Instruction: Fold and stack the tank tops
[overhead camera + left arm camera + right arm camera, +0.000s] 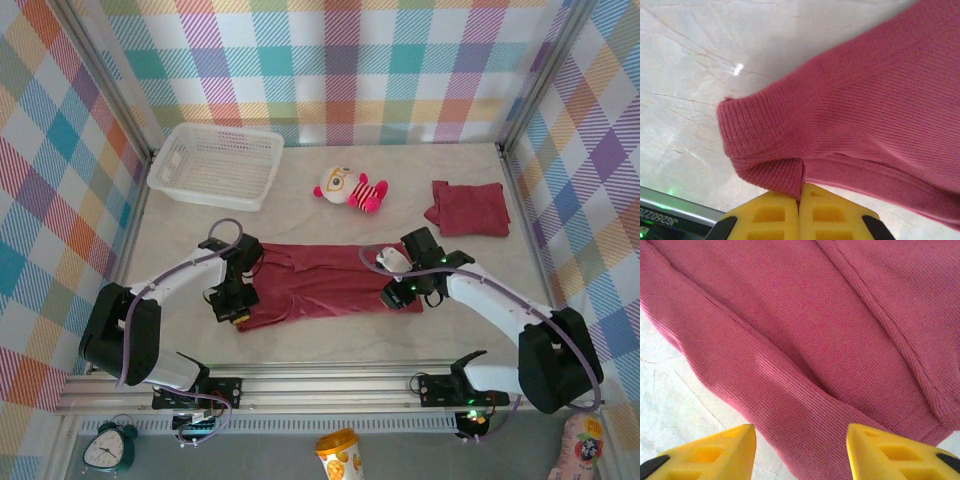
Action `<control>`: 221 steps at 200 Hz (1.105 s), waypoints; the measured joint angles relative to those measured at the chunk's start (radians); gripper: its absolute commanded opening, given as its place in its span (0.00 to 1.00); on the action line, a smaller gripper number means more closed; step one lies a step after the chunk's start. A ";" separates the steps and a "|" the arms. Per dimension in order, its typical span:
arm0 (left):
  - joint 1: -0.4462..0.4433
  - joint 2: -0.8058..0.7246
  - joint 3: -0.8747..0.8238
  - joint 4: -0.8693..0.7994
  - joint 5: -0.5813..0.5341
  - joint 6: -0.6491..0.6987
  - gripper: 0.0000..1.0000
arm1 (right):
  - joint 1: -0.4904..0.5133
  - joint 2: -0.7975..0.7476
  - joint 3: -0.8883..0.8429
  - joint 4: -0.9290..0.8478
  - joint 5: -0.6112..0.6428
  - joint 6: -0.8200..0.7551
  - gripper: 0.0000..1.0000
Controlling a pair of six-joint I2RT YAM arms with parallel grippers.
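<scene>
One basket (215, 165), white mesh, far left corner of the table (330, 345). Tops and doll all lie on the table outside it.

Tank tops: two, both maroon.
- flat top (320, 290): spread out mid-table, between the two grippers.
- folded top (470, 208): small folded square, far right, well apart from the flat one.

One doll (352, 188), red-pink striped with a white face, lying on the far side between the basket and the folded top and touching neither.

Left gripper (232, 300) is at the flat top's left end. In the left wrist view its yellow fingers (770, 215) are pressed together, with a ribbed corner of the flat top (865, 100) pinched in the seam.

Right gripper (400, 292) is at the flat top's right end. In the right wrist view the jaws stand about halfway apart over the cloth (815, 325), holding nothing; cannot tell if the tips (735, 440) touch it.

Below the table's near edge: one clock (108, 447), one cup (340, 458).
</scene>
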 measured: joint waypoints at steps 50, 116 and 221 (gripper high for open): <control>0.013 0.027 0.114 -0.049 0.053 0.003 0.07 | 0.000 0.066 0.004 0.005 0.028 0.000 0.51; 0.190 0.039 0.134 -0.041 0.098 0.007 0.07 | 0.000 0.106 0.004 0.021 0.061 -0.003 0.50; 0.369 0.092 0.076 0.034 0.166 0.006 0.12 | 0.000 0.188 0.005 0.024 0.113 -0.012 0.49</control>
